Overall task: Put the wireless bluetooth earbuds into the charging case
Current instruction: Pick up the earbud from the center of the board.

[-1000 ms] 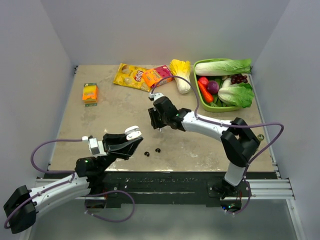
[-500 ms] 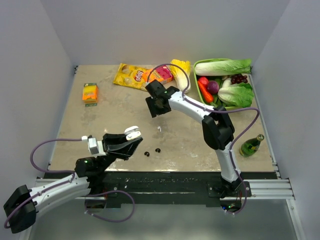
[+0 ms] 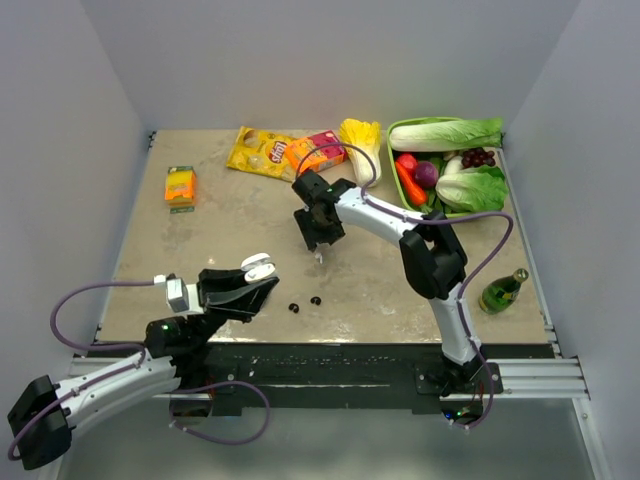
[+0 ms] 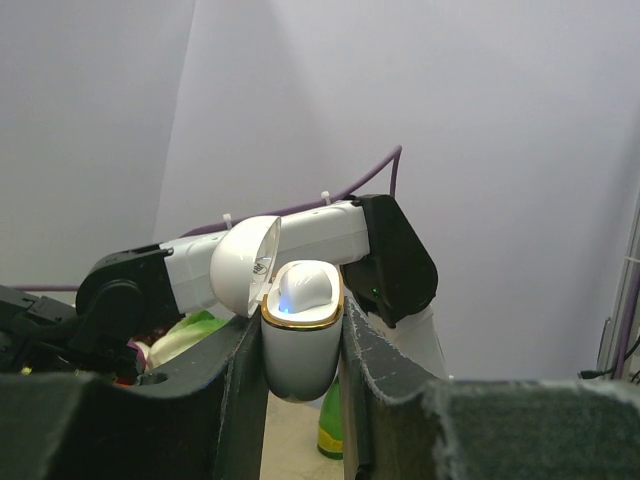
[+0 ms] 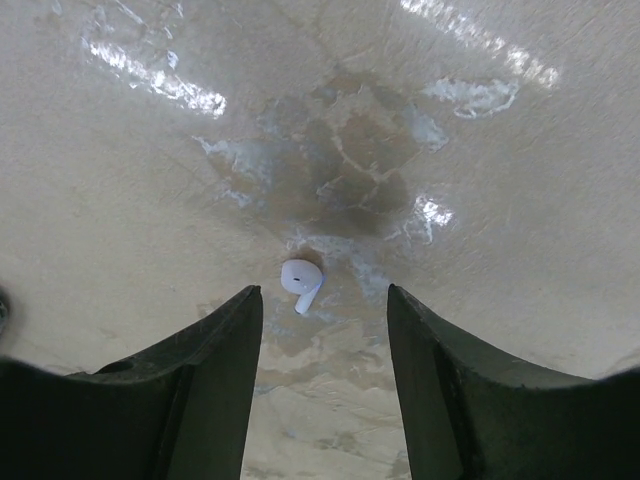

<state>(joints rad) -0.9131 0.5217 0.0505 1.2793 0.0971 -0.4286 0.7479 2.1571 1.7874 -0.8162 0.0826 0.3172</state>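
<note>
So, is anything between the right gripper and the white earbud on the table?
Nothing visible. The white earbud lies alone on the bare table, directly below the right gripper, whose jaws stand open above it. The two black earbuds sit well off toward the near edge, out of the way.

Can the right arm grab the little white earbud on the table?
Probably yes. The right gripper hangs open just above the white earbud, which lies alone on the table, with nothing in between.
</note>
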